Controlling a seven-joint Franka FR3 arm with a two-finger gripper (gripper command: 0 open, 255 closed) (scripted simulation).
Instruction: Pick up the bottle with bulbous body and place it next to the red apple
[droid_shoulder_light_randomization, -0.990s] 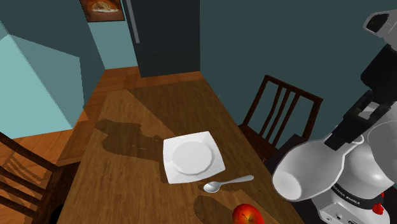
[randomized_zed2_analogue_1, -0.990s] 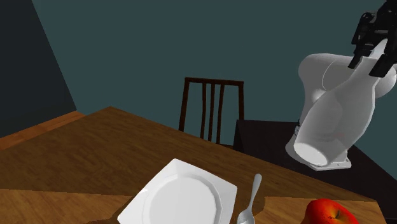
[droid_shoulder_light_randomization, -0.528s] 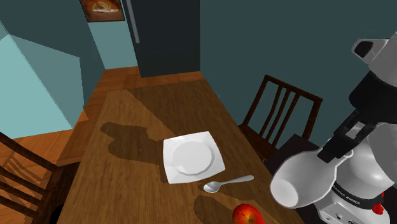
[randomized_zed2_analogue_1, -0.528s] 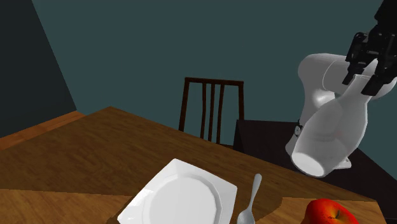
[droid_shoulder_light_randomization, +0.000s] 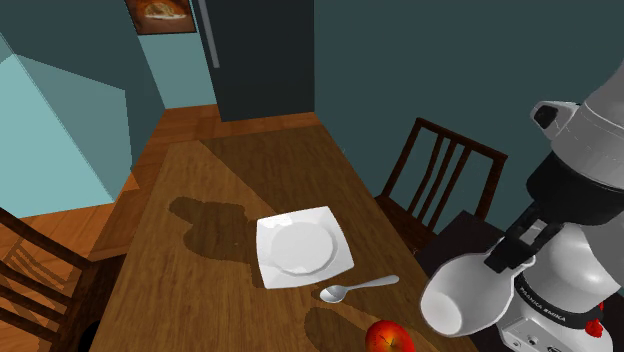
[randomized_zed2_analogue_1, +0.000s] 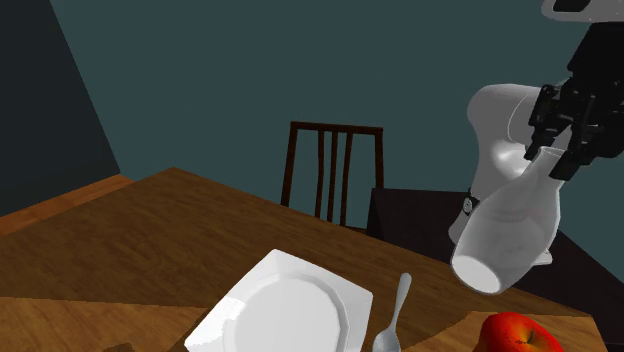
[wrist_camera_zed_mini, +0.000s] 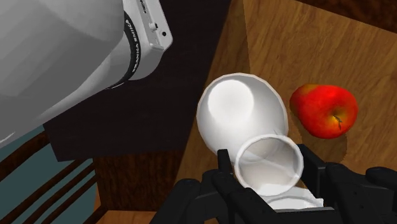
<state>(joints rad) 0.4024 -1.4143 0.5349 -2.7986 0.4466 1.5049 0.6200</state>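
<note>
While gripper clamps its neck, white bulbous bottle hangs tilted, nr apple.

A square white plate lies on the wooden table, a spoon just beside it; a dark chair stands alongside.

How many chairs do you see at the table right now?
2. One chair stands by the table edge on the shoulder view's right; the other chair sits at its lower left. Others may lie out of frame.
</note>
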